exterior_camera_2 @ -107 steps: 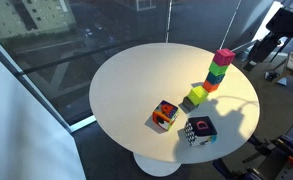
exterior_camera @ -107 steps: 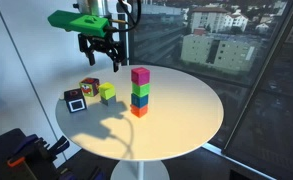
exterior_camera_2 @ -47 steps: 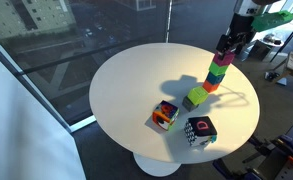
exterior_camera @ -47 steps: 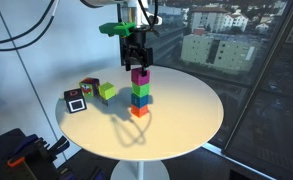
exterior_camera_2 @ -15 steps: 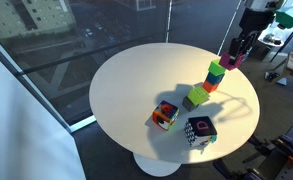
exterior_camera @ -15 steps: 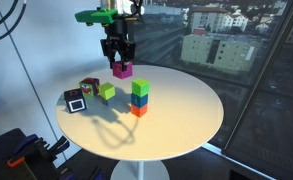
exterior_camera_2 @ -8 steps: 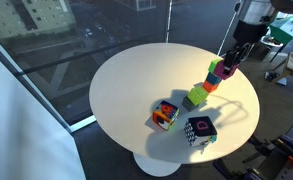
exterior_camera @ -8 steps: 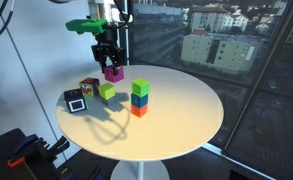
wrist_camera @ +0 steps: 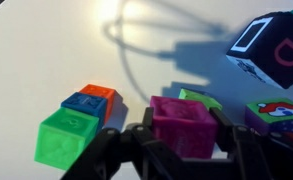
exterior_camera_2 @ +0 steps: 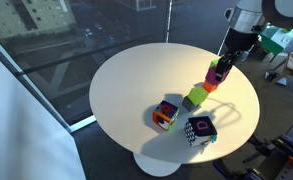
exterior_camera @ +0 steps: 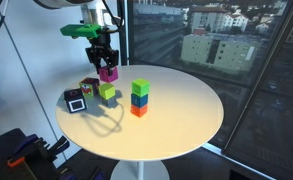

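Note:
My gripper (exterior_camera: 107, 62) is shut on a magenta cube (exterior_camera: 108, 73) and holds it in the air just above a lime green cube (exterior_camera: 107, 92). In the wrist view the magenta cube (wrist_camera: 183, 122) fills the space between the fingers of the gripper (wrist_camera: 184, 135), and the lime green cube (wrist_camera: 202, 98) peeks out behind it. A stack of a green, a blue and an orange cube (exterior_camera: 139, 98) stands apart near the table's middle. In the other exterior view the gripper (exterior_camera_2: 227, 60) hangs beside that stack (exterior_camera_2: 213, 79).
A multi-coloured cube (exterior_camera: 89, 87) and a black cube with white and pink markings (exterior_camera: 76, 100) sit close to the lime one near the edge of the round white table (exterior_camera: 186, 115). Glass walls stand behind the table.
My gripper has carried the magenta cube away from the stack and over to the lime green cube, dropping a little. The stack has stayed still.

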You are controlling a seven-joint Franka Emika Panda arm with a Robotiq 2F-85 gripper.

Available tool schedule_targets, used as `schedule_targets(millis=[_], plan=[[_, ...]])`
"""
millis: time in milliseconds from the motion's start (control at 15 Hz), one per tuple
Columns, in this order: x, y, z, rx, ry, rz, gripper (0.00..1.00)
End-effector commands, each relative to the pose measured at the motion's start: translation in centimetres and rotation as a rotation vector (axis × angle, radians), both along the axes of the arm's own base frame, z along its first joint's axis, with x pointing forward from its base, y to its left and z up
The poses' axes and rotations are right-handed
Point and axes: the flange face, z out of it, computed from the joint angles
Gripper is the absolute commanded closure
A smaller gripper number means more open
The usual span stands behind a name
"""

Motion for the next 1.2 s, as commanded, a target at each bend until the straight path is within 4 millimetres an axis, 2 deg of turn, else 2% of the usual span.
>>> schedule_targets(millis=[0, 533, 1133], plan=[[0.1, 1.7, 0.0, 0.0, -0.019, -0.007, 0.68], [0.7, 4.4, -1.5, 0.002, -0.038, -0.013, 0.68], [1.5, 5.1, -3.6, 0.009, -0.053, -0.038, 0.68]])
